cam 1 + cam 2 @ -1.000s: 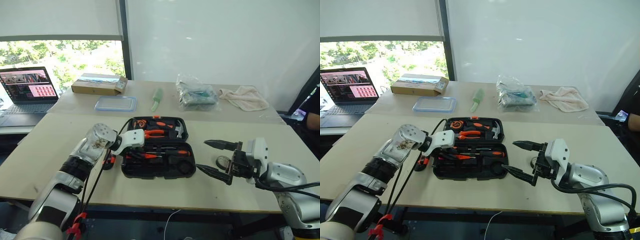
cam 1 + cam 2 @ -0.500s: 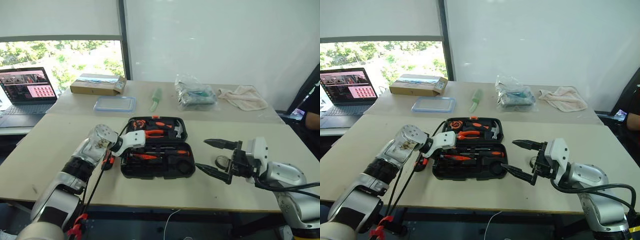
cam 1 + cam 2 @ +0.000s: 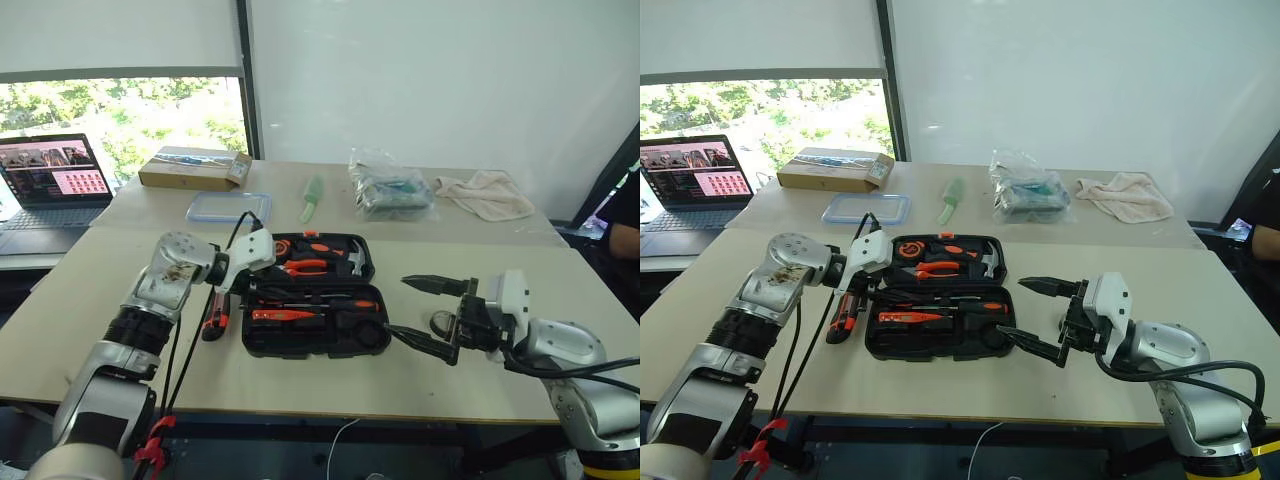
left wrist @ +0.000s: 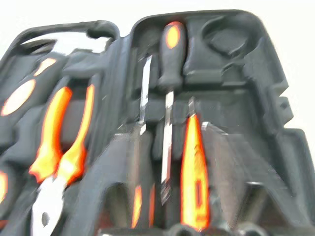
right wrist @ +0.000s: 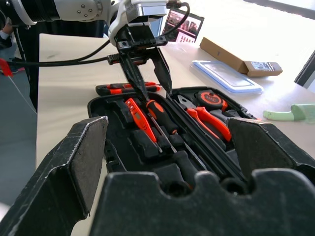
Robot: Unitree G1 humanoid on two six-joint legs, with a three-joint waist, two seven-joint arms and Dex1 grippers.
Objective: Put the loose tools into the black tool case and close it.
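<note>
Orange-and-black utility knife lies lengthwise on the counter just left of the black tool case, nearest my left gripper, empty, slightly parted, above it.

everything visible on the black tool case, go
The black tool case looks like moulded plastic with rounded corners. It lies open flat on the near table, between the two grippers. The far half holds orange-handled pliers, a hammer and a round orange tape measure. The near half holds an orange screwdriver and a black-handled one in shaped slots. The left gripper hangs just above its left end, not touching it.
</note>
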